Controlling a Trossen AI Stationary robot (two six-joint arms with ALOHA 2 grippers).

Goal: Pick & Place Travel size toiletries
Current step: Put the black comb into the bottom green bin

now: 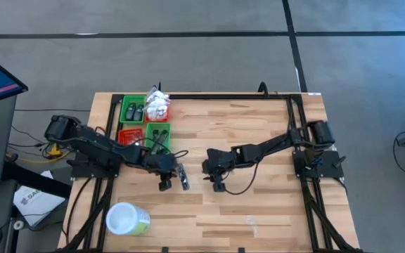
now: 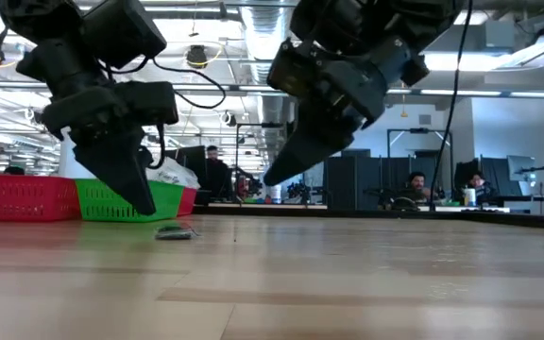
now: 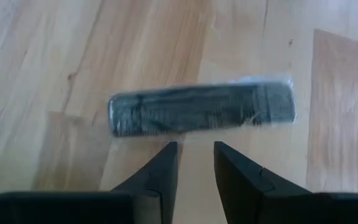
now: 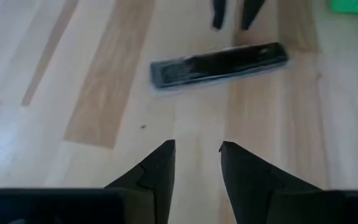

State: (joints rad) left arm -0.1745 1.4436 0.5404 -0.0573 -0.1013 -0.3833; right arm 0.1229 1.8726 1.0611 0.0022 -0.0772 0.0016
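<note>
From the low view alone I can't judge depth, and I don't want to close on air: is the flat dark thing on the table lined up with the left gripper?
Observer: The left wrist view shows the wrapped dark item lying crosswise just beyond the left gripper, which is open and empty.
Operator: Is the right gripper in the way?
Observer: No. The right gripper is open and empty, and faces the item from the opposite side with bare table between them.
Operator: Anything binned yet?
Observer: From above, one green bin holds dark bottles.
</note>
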